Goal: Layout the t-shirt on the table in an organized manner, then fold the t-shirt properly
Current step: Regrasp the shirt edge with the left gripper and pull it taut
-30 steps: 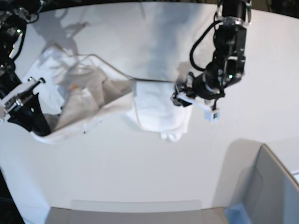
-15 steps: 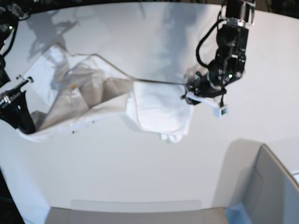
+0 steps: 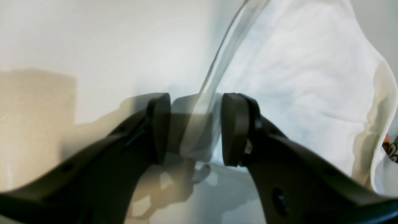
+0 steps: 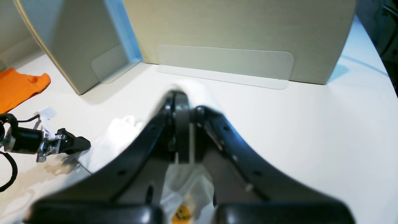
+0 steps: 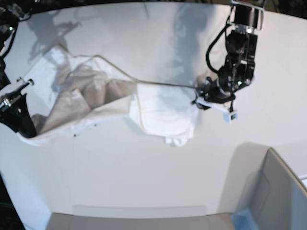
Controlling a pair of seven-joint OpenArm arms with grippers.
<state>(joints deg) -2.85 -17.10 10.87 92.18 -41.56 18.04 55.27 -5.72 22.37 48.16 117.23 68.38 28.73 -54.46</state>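
Left gripper astride t-shirt edge

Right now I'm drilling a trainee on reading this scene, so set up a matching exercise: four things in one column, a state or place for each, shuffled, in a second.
Things:
1. left gripper
2. right gripper
3. t-shirt
4. orange cloth

States or places:
A. shut on a fold of white fabric
B. lying beside the grey box
C. jaws open, a cloth edge between them
D. rumpled and stretched across the table

Pairs: 1-C, 2-A, 3-D, 4-B
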